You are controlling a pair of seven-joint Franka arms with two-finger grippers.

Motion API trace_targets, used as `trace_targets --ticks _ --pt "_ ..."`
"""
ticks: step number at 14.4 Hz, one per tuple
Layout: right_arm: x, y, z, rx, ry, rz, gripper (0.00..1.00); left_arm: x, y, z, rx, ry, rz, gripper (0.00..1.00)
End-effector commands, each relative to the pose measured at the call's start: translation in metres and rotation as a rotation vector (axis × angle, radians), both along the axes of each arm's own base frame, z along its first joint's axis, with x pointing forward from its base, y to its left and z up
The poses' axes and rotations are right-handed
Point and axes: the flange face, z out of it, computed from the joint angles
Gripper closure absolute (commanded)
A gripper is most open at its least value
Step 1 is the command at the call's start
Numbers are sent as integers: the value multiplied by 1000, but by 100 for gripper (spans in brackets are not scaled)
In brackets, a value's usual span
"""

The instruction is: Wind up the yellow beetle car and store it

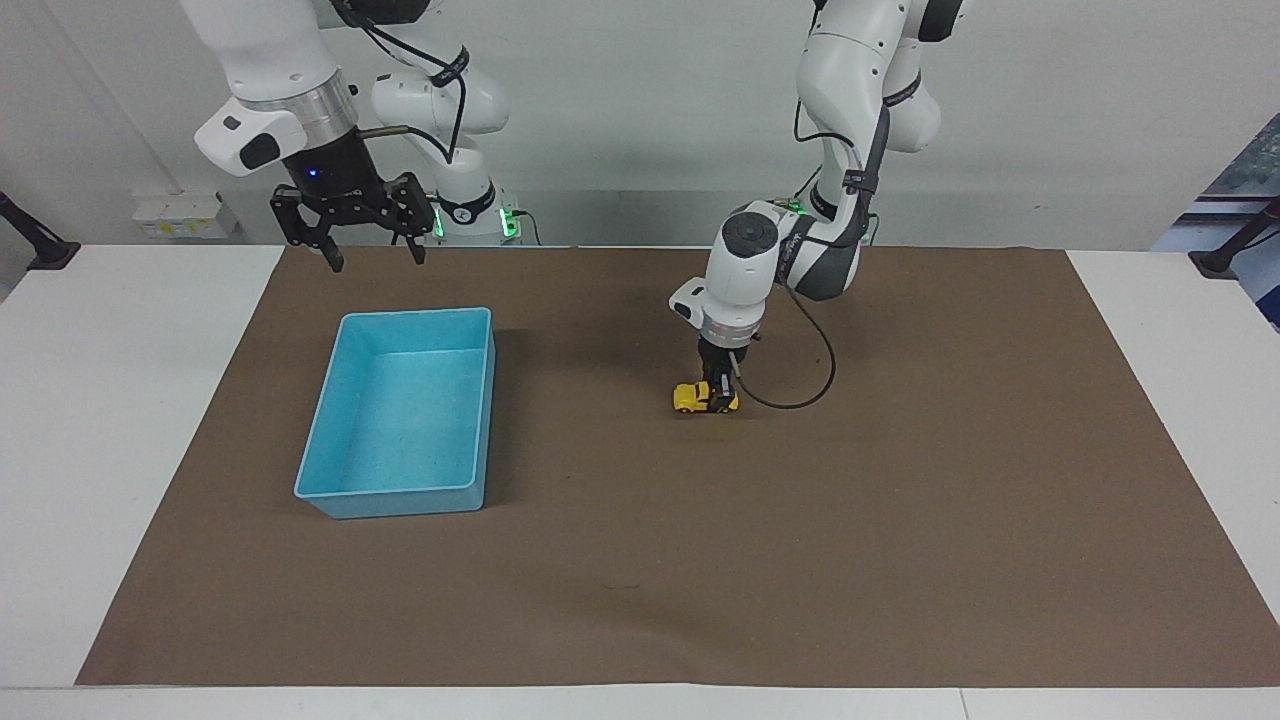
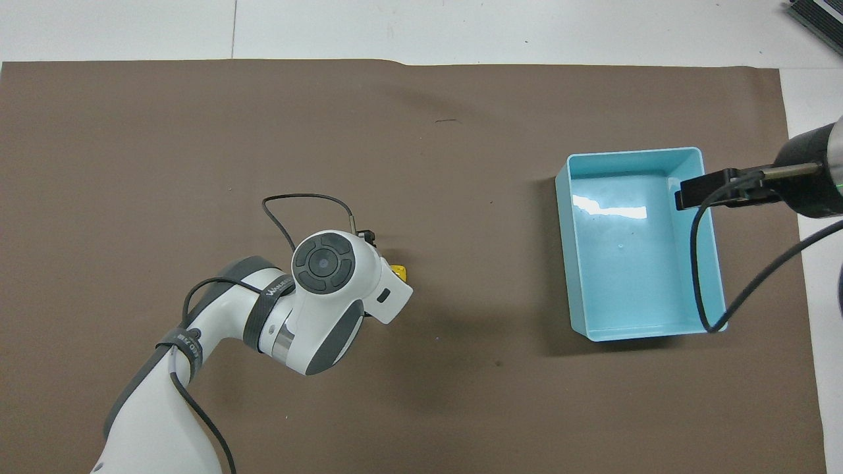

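Observation:
The yellow beetle car (image 1: 691, 397) stands on the brown mat near the table's middle. My left gripper (image 1: 720, 396) points straight down and is shut on the car's rear half. From above, the left wrist hides most of the car, and only a yellow corner (image 2: 398, 269) shows beside it. The light blue bin (image 1: 345, 489) lies toward the right arm's end of the table, with nothing in it. Held high over the bin, my right gripper (image 1: 372, 258) hangs open and holds nothing.
A brown mat (image 1: 900, 560) covers most of the white table. A black cable (image 1: 800, 395) loops from the left wrist beside the car. In the overhead view the right arm's cable (image 2: 698, 276) crosses over the bin (image 2: 579, 263).

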Motion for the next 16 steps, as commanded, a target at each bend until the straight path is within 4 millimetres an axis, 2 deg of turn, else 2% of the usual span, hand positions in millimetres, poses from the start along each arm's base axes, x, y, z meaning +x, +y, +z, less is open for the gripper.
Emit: trace_targets --ticks 1,6,10,11,16 --pt "-5 -2 4 22 3 -19 0 -6 -3 -2 4 -22 2 100" --pt "-5 -2 4 22 3 -19 0 -5 17 -12 22 -2 14 100" --pt "-5 -2 4 22 3 -19 0 6 48 -20 34 11 27 100" --pt "-5 -2 4 22 3 -19 0 14 60 -17 27 -1 36 100" --pt "-5 -2 4 22 3 -19 0 15 102 -22 33 -11 -44 100"
